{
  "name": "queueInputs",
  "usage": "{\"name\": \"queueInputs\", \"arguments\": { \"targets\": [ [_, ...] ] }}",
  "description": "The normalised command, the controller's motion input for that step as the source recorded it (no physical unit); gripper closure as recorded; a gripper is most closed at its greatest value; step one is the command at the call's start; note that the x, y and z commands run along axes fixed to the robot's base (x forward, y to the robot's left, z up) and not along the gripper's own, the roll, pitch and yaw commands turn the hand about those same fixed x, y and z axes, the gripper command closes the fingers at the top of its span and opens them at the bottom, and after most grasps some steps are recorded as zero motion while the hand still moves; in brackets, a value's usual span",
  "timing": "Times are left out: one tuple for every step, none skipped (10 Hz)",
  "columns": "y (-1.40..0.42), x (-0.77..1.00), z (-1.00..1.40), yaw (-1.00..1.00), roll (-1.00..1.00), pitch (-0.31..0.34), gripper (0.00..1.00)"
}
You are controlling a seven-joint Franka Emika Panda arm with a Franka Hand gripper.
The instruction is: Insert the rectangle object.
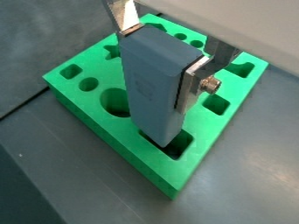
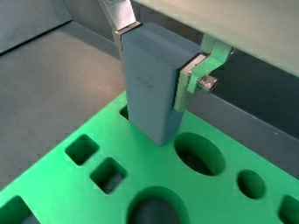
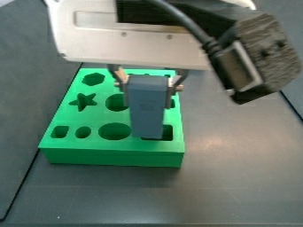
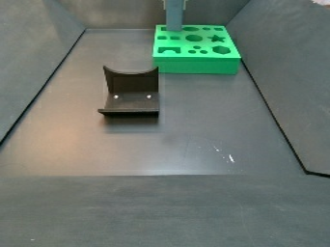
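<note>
My gripper (image 1: 160,54) is shut on the rectangle object (image 1: 155,87), a tall grey-blue block held upright by its upper end. Silver fingers (image 1: 193,80) press on two opposite faces. The block's lower end hangs above and to one side of the rectangular hole (image 1: 176,147) near a corner of the green board (image 1: 82,96). The whole block is above the board. The same grip shows in a wrist view (image 2: 156,52) and a side view (image 3: 147,82). In a side view the block (image 4: 172,13) is above the board (image 4: 196,60) at the far end of the floor.
The board has several other holes, among them a star (image 3: 83,100), round ones (image 3: 115,133) and small squares (image 3: 59,135). The dark fixture (image 4: 129,94) stands on the floor well away from the board. Dark walls (image 4: 52,68) border the floor.
</note>
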Motion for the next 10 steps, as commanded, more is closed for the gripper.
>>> {"name": "queueInputs", "arguments": {
  "targets": [
    [0.00, 0.41, -0.30, 0.00, 0.00, 0.030, 1.00],
    [0.00, 0.43, -0.32, 0.00, -0.03, 0.000, 1.00],
    [0.00, 0.32, -0.37, 0.00, 0.00, 0.000, 1.00],
    [-0.10, 0.05, -0.45, 0.00, 0.00, -0.070, 1.00],
    [-0.10, -0.03, -0.35, 0.00, -0.01, -0.071, 1.00],
    [-0.04, -0.21, -0.24, 0.00, -0.04, -0.053, 1.00],
    [0.00, -0.33, -0.20, 0.00, 0.00, -0.034, 1.00],
    [-0.01, -0.19, -0.22, 0.00, -0.02, -0.049, 1.00],
    [0.00, 0.00, -0.34, 0.02, 0.00, -0.029, 1.00],
    [0.05, 0.06, -0.40, 0.14, 0.00, -0.004, 1.00]
  ]
}}
